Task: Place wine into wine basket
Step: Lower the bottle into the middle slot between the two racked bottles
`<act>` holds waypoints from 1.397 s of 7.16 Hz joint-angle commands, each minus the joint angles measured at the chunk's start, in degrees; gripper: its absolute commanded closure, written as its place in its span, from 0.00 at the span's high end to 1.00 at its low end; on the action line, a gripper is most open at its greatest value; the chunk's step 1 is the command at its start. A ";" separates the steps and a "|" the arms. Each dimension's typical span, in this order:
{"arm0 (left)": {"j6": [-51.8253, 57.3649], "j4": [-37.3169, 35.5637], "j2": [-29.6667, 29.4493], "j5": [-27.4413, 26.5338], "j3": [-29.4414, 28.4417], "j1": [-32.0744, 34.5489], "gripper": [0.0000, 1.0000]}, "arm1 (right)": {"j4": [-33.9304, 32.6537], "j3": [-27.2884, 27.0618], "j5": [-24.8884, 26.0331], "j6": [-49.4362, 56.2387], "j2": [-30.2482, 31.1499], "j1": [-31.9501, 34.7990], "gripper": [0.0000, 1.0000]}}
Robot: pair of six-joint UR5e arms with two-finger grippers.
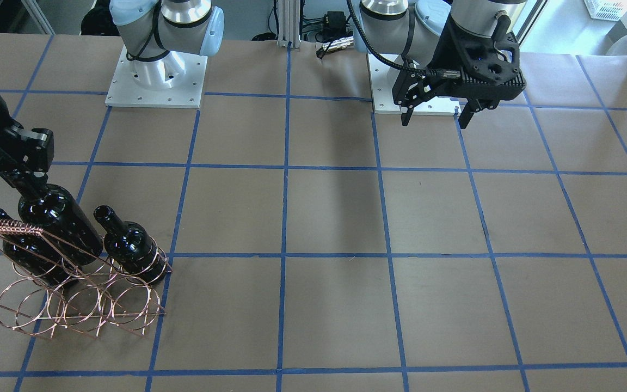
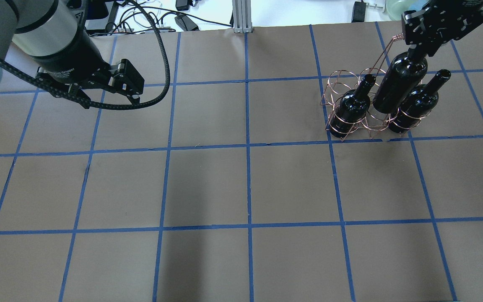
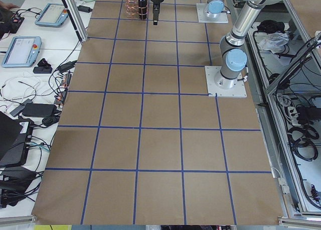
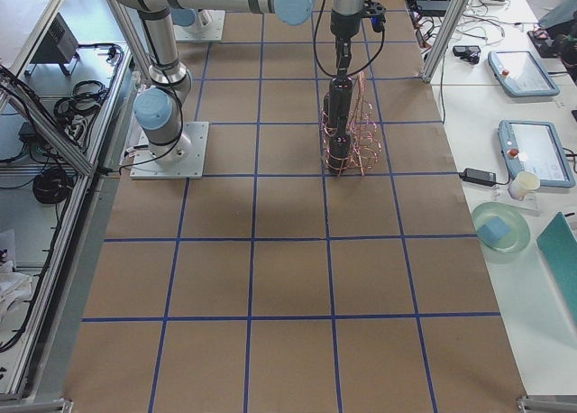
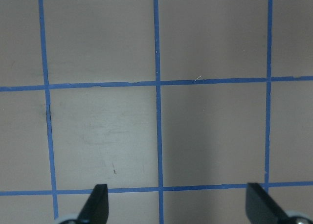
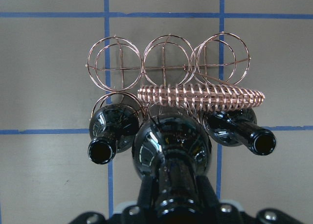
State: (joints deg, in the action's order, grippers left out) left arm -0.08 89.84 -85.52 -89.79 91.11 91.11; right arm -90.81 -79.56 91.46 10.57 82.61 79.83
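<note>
- Right gripper (image 2: 416, 51), upper right of the overhead view, is clamped on the neck of the held bottle (image 2: 398, 82). The bottle is tilted, base down toward the basket (image 2: 337, 80).
- The held bottle's base is at the middle ring of the basket's occupied row. Can't tell if it is fully seated or only partway in.
- In the overhead view the left bottle (image 2: 350, 107) and right bottle (image 2: 418, 105) each sit in a ring on either side, necks free.
- Left gripper (image 1: 436, 114), upper right of the front view, has its fingers spread wide and holds nothing. It hovers over the table (image 5: 98, 136), well apart from the basket.
- Progress, as a judgement: two bottles are done and the third is in the final insertion. What's left is to lower it home, let go and pull the arm clear.
- Risk: the tilted base could catch the wire or nudge the light basket.
- The right wrist view shows what the others don't. The other row of three rings holds no bottle, and the braided bar crosses just past the held bottle's shoulder.
- The front view shows the tilt best. The basket frame partly hides the held bottle's base and the third bottle.
- The side views are too small for grip detail. The left wrist view shows only two fingertips over the taped grid.
</note>
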 commanded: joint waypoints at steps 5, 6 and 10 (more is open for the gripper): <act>1.83 -0.11 0.35 -0.30 0.12 -0.06 1.00 | -1.83 -0.77 0.04 -0.02 -2.01 -0.82 0.00; 1.83 -0.11 0.18 0.05 0.12 -0.06 1.00 | -1.91 -1.38 0.39 -0.03 -2.10 -0.82 0.00; 1.83 -0.11 0.09 0.23 0.12 -0.06 1.00 | -7.07 -5.50 -0.05 -0.03 -2.98 -0.82 0.00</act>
State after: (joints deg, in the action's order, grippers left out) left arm 1.76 89.71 -85.41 -89.61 91.23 91.06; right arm -95.12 -83.25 91.47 10.55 80.04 79.02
